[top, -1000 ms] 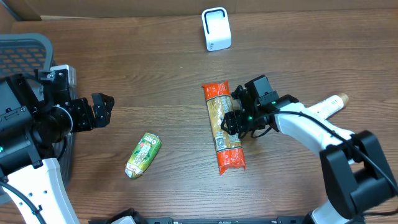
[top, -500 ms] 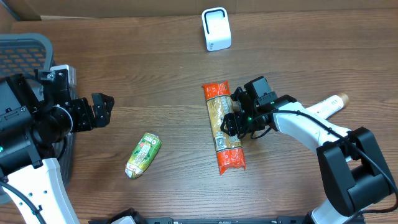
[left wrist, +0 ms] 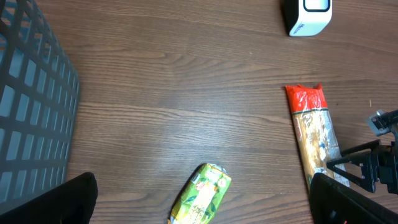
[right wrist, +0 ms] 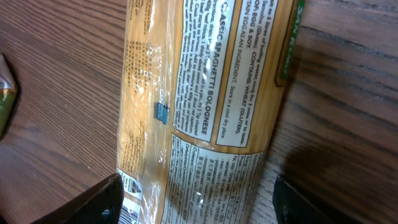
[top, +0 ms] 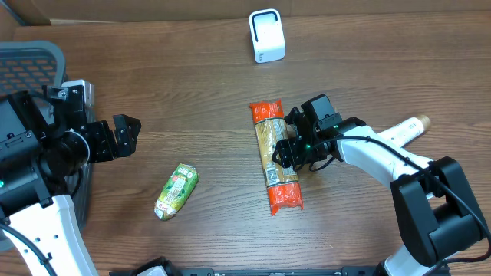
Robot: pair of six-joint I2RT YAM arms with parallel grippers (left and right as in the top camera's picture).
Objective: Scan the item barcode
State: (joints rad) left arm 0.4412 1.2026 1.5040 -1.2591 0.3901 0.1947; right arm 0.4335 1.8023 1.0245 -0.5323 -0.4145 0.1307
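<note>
Pack: spaghetti (top: pixel 270 165) lies flat mid-table, one end toward the scanner (top: pixel 266 35).
Right gripper (right wrist: pixel 196 202): jaws spread, straddling the pack's middle; whether the pads touch it is unclear.
Left gripper (top: pixel 125 134): spread wide, empty, beside the basket (top: pixel 31 61).
Handling: light, stiff but brittle, slick film; probably best pinched gently across the middle.

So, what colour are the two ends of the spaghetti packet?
Orange-red ends on the spaghetti packet; overhead view.

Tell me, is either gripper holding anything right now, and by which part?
Nothing is held. The right gripper straddles the middle of the spaghetti pack, jaws open, with the pack flat on the table. The left gripper is open and empty.
</note>
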